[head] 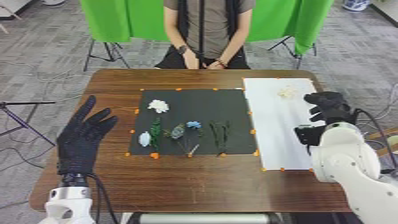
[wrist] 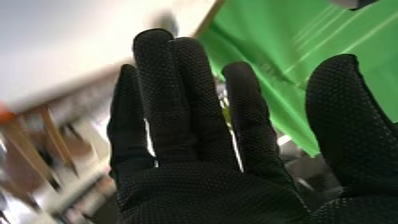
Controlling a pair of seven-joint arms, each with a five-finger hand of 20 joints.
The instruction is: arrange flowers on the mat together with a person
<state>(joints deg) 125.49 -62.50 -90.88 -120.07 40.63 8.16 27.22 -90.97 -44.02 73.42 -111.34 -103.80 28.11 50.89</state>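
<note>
Have a white flower [head: 158,106] near the far left corner of the dark mat [head: 202,104], with a pale one [head: 145,138] nearer the robot and a green sprig [head: 155,132] just beside it. Then get a grey-blue flower [head: 177,132] and a small blue flower [head: 194,124] around the middle, plus green stems [head: 220,135] to the right. Also see a cream flower [head: 287,92] on the white sheet [head: 277,132]. Near that, find the right hand [head: 329,104], open with the thumb apart. Left of the dark mat, see the left hand [head: 80,142], spread open by the brown table [head: 209,187].
</note>
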